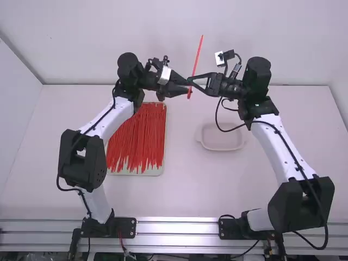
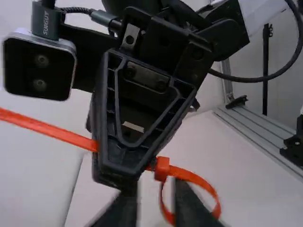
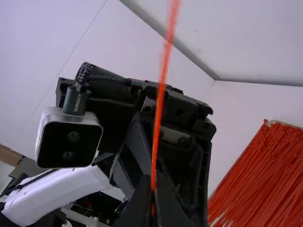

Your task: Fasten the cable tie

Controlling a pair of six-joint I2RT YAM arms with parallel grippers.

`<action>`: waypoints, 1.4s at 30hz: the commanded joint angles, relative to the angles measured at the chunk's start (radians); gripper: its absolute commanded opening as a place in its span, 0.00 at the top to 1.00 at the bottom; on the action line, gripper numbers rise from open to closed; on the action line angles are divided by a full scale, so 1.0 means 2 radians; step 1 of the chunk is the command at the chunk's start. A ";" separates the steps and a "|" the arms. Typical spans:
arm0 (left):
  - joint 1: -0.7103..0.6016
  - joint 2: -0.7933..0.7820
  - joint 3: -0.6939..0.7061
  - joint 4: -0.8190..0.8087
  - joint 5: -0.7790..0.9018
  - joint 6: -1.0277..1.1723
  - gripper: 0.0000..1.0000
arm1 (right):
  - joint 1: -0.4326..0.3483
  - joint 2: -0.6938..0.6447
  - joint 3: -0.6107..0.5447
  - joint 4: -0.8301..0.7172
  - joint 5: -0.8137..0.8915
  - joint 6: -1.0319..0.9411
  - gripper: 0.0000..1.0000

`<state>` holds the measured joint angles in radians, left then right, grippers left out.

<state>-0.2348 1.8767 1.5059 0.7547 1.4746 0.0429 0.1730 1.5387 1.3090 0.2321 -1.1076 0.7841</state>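
You are handing the tie from your left hand to your right, by my reading. The cable tie (image 2: 162, 169) is up in the air between your two hands, well above the surface (image 1: 65, 125), and its tail already runs through its head, leaving a small open loop (image 2: 210, 198) on the far side of the head. Your right hand (image 1: 197, 82) is closed on the strap, tips pinched on the tail just beside the head, with the long free end running on past it and upward. Your left hand (image 1: 179, 89) faces it tip to tip. One side of the loop passes between its fingers, but they are opening to let go of the strap. The loop looks far from snug. The next move calls for the left hand to let go and back off while the right carries the tie toward the white dish. With the right hand so near the head, you can keep its present grip for the carry. Confirm the right hand's hold first, or the whole tie may simply follow the left hand. The pile of spare ties (image 1: 138, 138) and the white dish (image 1: 220, 137) lie on the surface well below both hands.
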 commanded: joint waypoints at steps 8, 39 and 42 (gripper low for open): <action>0.004 -0.001 -0.001 -0.043 -0.067 -0.057 0.01 | -0.037 -0.003 0.010 -0.040 -0.035 -0.080 1.00; 0.031 -0.001 -0.001 -0.581 -0.192 0.154 0.01 | -0.047 -0.003 -0.014 -0.379 0.330 -0.341 1.00; 0.036 -0.001 -0.001 -0.598 -0.201 0.153 0.01 | -0.039 -0.003 -0.055 -0.341 0.374 -0.315 1.00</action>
<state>-0.1696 1.8763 1.5051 -0.4332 1.0786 0.3183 0.0898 1.5387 1.2568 -0.4675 -0.4740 0.1272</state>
